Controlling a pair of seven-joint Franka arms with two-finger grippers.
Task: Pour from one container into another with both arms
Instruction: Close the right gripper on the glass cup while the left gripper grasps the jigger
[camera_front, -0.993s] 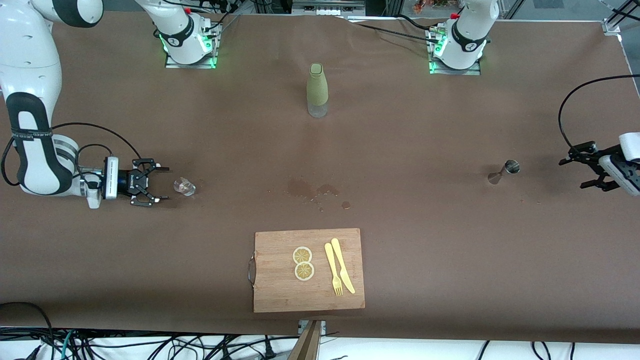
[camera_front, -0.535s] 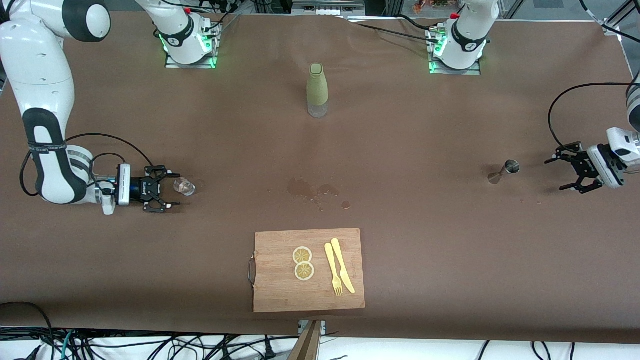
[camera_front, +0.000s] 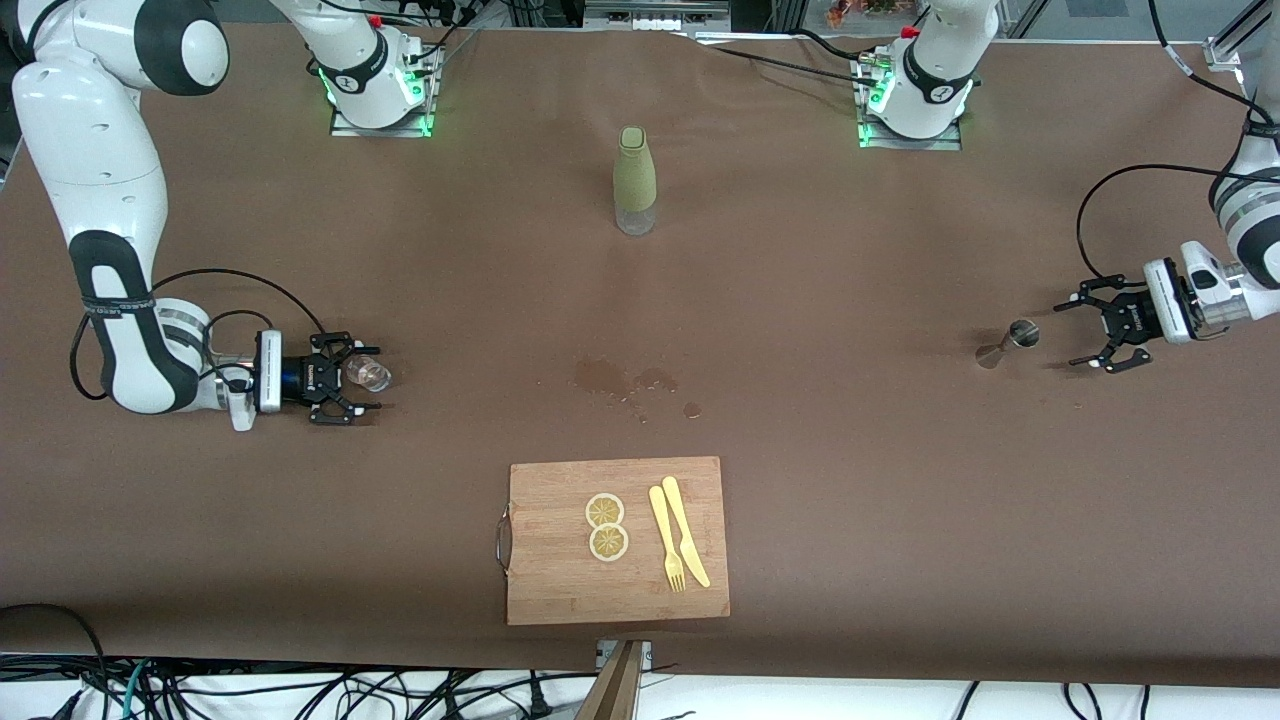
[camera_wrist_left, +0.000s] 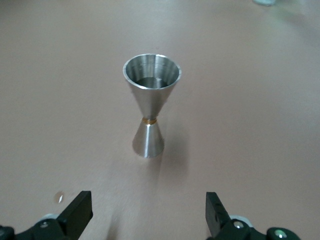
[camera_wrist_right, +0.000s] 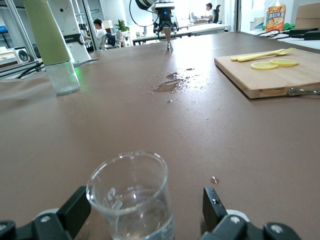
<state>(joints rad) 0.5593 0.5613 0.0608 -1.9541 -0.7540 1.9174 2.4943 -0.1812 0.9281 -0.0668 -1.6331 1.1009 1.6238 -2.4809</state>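
You have the glass (camera_front: 370, 374) at the right arm's end of the bench (camera_front: 900, 500), the jigger (camera_front: 1012, 340) at the left arm's end, the bottle (camera_front: 635, 180) between them, and the cutting board (camera_front: 560, 590) nearest the camera.

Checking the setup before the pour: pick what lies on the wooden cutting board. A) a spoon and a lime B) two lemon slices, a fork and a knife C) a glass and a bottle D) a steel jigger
B: the cutting board carries two lemon slices with a yellow fork and knife beside them; the glass, the bottle and the jigger stand on the table off the board.
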